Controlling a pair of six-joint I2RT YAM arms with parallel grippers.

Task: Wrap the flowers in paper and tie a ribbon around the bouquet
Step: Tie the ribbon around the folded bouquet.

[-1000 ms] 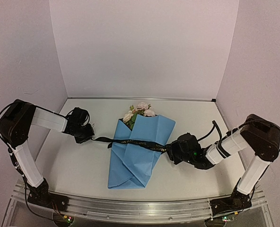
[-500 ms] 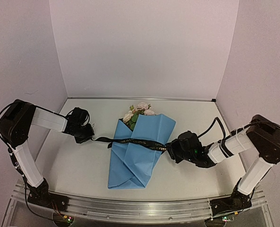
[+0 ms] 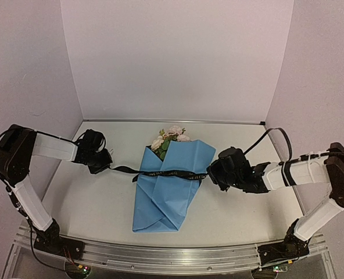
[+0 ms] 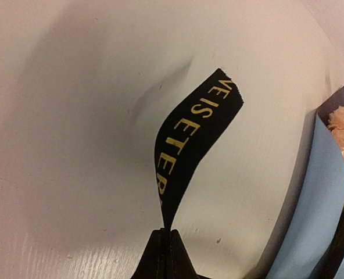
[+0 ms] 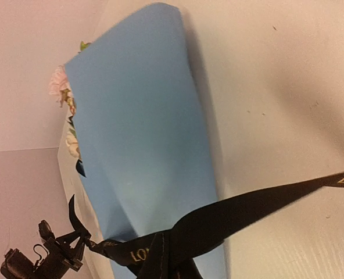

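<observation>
The bouquet lies mid-table: light blue paper (image 3: pixel 167 192) folded around the flowers (image 3: pixel 173 136), whose pale rose heads stick out at the far end. The black ribbon (image 3: pixel 172 173) with gold letters stretches across the paper. My left gripper (image 3: pixel 106 165) is shut on the ribbon's left part, left of the bouquet; in the left wrist view the ribbon (image 4: pixel 190 139) rises from the closed tips (image 4: pixel 167 233). My right gripper (image 3: pixel 211 174) sits at the paper's right edge, shut on the ribbon (image 5: pixel 250 208) at its tips (image 5: pixel 167 258), with the paper (image 5: pixel 143 133) beyond.
White walls close the table (image 3: pixel 102 203) at the back and on both sides. A metal rail (image 3: pixel 160 258) runs along the near edge between the arm bases. A black cable (image 3: pixel 271 136) loops above the right arm.
The right gripper has closed on the ribbon and moved a little right and away from the base, its arm stretching flatter. The left gripper shifted slightly left. The ribbon now runs straighter.
</observation>
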